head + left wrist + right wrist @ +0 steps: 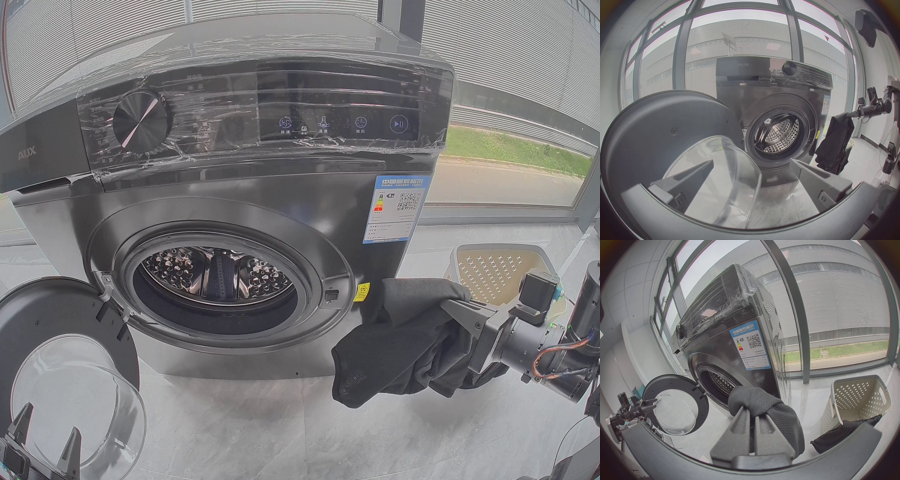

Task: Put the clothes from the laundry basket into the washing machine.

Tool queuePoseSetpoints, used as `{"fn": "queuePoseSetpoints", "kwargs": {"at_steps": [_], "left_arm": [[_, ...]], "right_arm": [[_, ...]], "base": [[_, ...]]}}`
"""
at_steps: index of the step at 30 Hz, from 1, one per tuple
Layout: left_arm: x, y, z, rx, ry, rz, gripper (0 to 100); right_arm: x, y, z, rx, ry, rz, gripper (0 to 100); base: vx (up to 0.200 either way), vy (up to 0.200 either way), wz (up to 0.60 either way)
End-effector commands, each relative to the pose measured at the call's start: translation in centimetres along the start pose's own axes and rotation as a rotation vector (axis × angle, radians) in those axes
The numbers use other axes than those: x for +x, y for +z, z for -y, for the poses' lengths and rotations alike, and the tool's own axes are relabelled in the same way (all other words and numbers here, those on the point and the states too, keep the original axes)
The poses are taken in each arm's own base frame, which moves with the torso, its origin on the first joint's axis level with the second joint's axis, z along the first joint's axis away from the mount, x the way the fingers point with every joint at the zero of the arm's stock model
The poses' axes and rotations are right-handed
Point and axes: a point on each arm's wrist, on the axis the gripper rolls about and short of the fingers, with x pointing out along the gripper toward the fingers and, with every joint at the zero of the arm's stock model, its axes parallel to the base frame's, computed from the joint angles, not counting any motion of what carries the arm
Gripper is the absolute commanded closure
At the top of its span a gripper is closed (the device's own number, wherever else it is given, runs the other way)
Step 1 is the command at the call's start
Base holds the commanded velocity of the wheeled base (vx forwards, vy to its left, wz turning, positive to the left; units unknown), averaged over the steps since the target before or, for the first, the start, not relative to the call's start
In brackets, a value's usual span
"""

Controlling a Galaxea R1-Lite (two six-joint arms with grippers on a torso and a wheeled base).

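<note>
We find the right claw [451, 317] clamped on the dark garment [394, 350], hanging at 4 o'clock from the drum opening [215, 284], left claw [47, 432] spread open; we judge the pinch may slip, or trailing folds snag its rim.

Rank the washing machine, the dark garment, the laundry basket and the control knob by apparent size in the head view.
1. washing machine
2. dark garment
3. laundry basket, partly hidden and farther from the camera, so its rank against the garment is unsure
4. control knob
</note>
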Motion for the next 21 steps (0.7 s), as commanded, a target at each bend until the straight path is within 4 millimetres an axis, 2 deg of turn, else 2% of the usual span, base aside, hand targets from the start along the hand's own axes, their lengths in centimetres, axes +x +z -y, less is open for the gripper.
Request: {"fn": "queuePoseSetpoints", "kwargs": {"at_steps": [1, 6, 15, 21], "left_arm": [[0.00, -0.53, -0.01, 0.000, 0.002, -0.001, 0], [0.00, -0.53, -0.01, 0.000, 0.002, -0.001, 0], [-0.01, -0.53, -0.01, 0.002, 0.002, 0.000, 0], [-0.01, -0.52, 0.00, 0.000, -0.001, 0.002, 0]], "right_arm": [[-0.29, 0.06, -0.01, 0.002, 0.008, 0.005, 100], [-0.31, -0.12, 0.11, 0.003, 0.009, -0.002, 100], [-0.29, 0.09, -0.03, 0.002, 0.014, 0.007, 100], [-0.25, 0.09, -0.07, 0.002, 0.019, 0.006, 100]], "base": [[-0.200, 0.000, 0.00], [-0.200, 0.000, 0.00], [0.000, 0.000, 0.00], [0.000, 0.200, 0.00]]}}
